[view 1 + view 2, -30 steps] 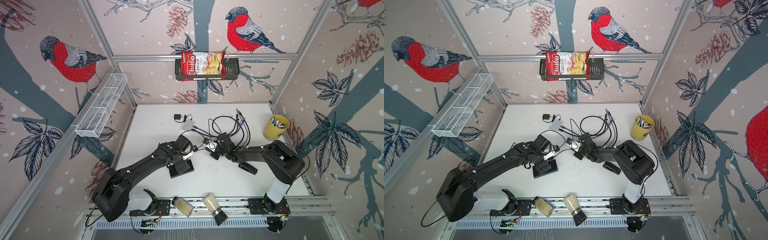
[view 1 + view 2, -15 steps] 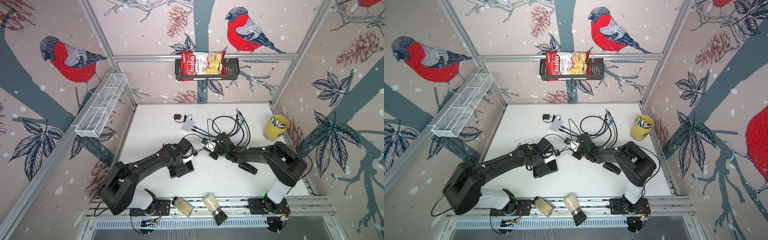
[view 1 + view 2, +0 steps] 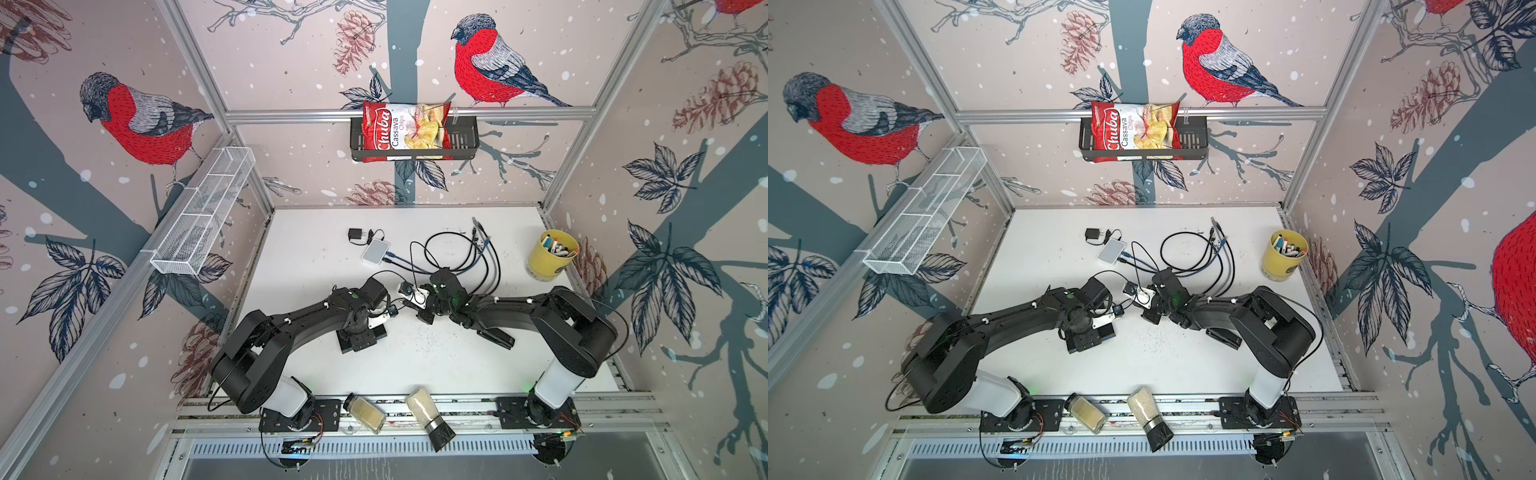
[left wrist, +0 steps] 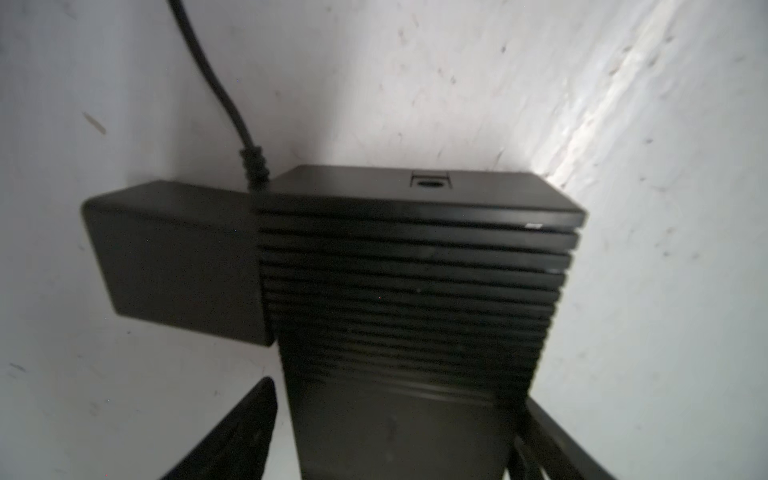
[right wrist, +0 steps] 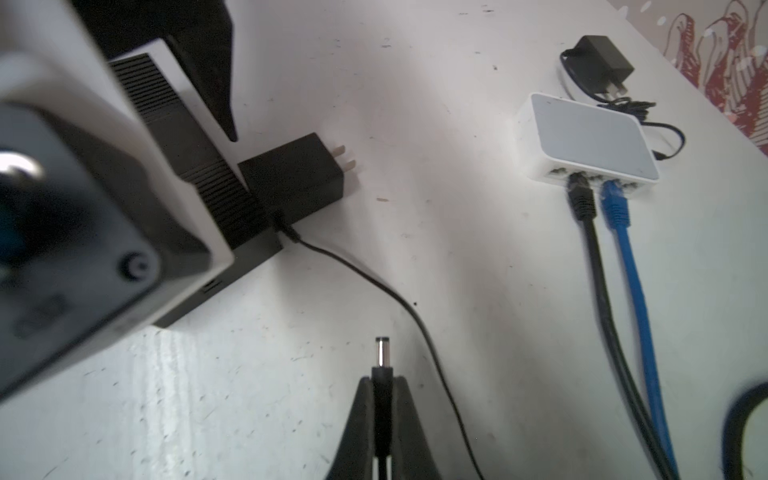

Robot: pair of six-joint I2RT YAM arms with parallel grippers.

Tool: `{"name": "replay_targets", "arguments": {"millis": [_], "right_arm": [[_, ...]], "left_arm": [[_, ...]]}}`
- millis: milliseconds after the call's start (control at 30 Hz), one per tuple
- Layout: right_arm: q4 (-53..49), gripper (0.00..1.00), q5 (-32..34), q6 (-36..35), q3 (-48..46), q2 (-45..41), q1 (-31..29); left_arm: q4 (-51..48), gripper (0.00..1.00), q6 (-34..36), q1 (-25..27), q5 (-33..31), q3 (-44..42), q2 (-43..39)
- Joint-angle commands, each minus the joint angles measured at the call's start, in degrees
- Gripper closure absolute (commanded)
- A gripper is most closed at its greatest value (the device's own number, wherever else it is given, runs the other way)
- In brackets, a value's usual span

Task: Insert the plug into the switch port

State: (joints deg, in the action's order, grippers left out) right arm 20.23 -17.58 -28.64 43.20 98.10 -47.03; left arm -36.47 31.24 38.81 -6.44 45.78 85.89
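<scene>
Speckled white surface (image 3: 440, 365) enclosed by bird-papered walls (image 3: 291, 50). Barrel plug (image 5: 381, 353) pinched in right claw (image 5: 382, 380), apart from black switch (image 4: 415, 282) lying on surface. Wide-spread left claw (image 4: 397, 395) seen astride switch.

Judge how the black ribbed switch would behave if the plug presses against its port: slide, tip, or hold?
Likely slides: the black switch lies flat on the smooth white table and looks light. Tipping seems unlikely; it sits low and broad. The left gripper straddles it with a gap beside one finger, so it may shift until clamped.
</scene>
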Motion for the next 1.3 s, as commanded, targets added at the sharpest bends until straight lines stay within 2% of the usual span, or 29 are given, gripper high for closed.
{"name": "replay_targets", "arguments": {"millis": [0, 333, 500, 800, 1267], "right_arm": [[-0.63, 0.98, -3.95, -3.61, -1.20, -0.51, -0.35], [1.29, 0.98, -6.99, -5.66, -3.10, 1.84, 0.27], [5.03, 0.98, -10.40, -7.22, -5.15, 2.01, -0.23], [9.61, 0.98, -14.59, -8.14, -6.11, 3.31, -1.92], [16.94, 0.99, -15.46, -5.94, -5.13, 6.34, -2.98]], "left_arm": [[1.38, 0.23, 4.49, 0.21, -1.43, 0.17, 0.34], [12.66, 0.37, 10.98, 0.30, 0.94, -7.83, -6.35], [21.37, 0.37, 15.51, 0.61, 0.50, -13.59, -12.61], [23.99, 0.36, 16.65, 0.65, 3.38, -17.37, -15.83], [25.26, 0.35, 17.10, 0.66, 4.89, -18.45, -15.83]]}}
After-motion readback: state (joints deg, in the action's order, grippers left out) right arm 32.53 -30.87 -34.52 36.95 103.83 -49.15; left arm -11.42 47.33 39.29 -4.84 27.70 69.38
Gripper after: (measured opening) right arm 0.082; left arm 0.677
